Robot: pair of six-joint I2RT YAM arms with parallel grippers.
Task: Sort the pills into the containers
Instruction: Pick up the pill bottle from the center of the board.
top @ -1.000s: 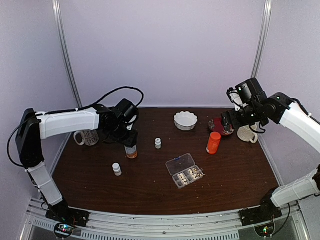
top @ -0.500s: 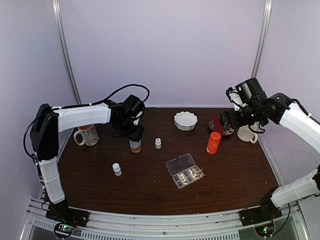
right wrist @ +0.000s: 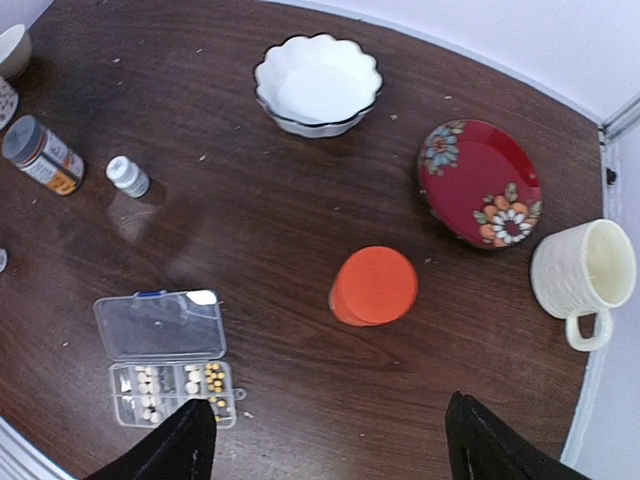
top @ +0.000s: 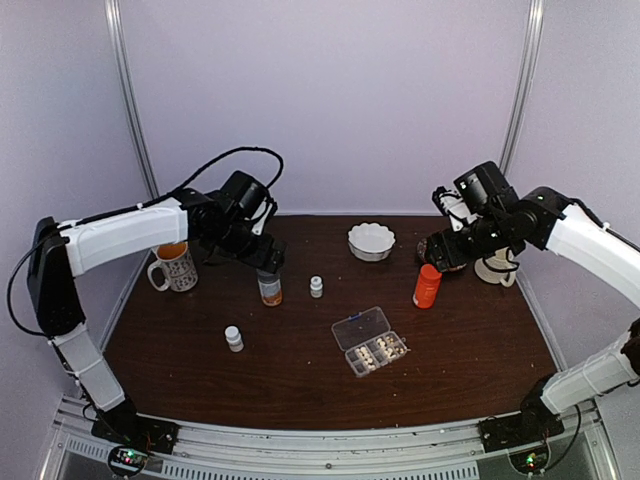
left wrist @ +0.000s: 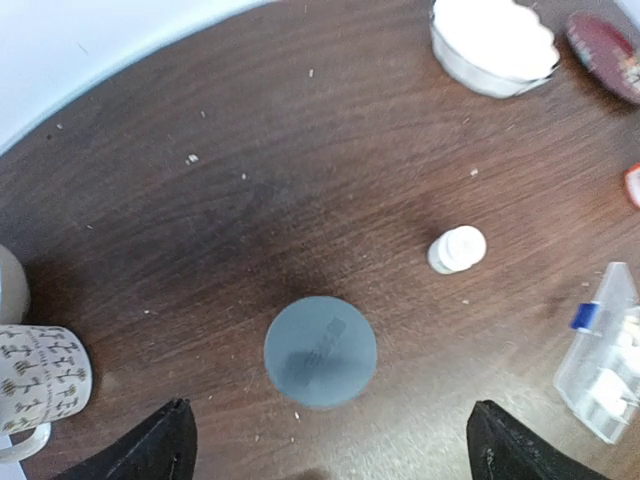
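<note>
Right wrist view has the pills (right wrist: 148,384) as tiny pale pieces lying in the cells of the clear pill box (right wrist: 160,327), which sits on the dark wooden table (right wrist: 260,230) with its lid swung open and flat. The box lies low and to the side of the right gripper (right wrist: 325,420), just ahead of one dark fingertip (right wrist: 190,440). That gripper's jaws stand wide apart and hold nothing. It hangs above the table, and the orange-capped bottle (right wrist: 374,286) stands upright just ahead of the gap between its fingers, without touching them. Farther ahead of it are a red floral plate (right wrist: 480,182) and a white scalloped bowl (right wrist: 318,84), with a cream mug (right wrist: 585,275) off to the plate's side. In the left wrist view the left gripper (left wrist: 330,420) is also spread wide and empty. The grey-capped bottle (left wrist: 320,351) stands upright on the table directly below the space between its fingers, clear of both. A small white bottle (left wrist: 457,249) stands ahead and to one side of it, near an edge of the pill box, and a patterned mug (left wrist: 40,378) sits on the other side. From the top external view, another small white bottle (top: 233,338) stands nearer the arm bases, well apart from both grippers.
</note>
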